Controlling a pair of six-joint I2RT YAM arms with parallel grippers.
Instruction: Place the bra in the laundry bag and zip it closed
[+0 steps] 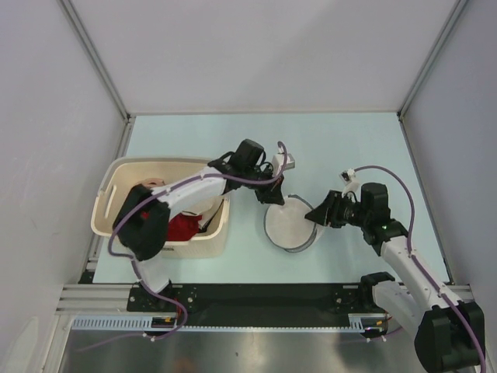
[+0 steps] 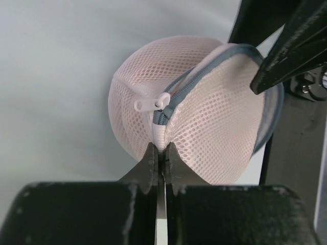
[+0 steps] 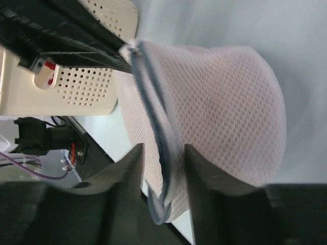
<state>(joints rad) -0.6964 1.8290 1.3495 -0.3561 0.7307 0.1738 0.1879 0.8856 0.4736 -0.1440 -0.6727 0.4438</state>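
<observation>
The laundry bag, a round white mesh pouch with a grey zip rim, is held up above the table between my arms. Its mesh looks pink in both wrist views, but the bra does not show plainly. My left gripper is shut on a pinch of mesh just below the zip's end. The white zip pull sits right above it. My right gripper is open, one finger on each side of the bag's grey zip rim at the right edge.
A cream perforated basket stands left of the bag, under my left arm. It holds a bright red garment and a peach-pink cloth. The basket wall also shows in the right wrist view. Grey walls enclose the table.
</observation>
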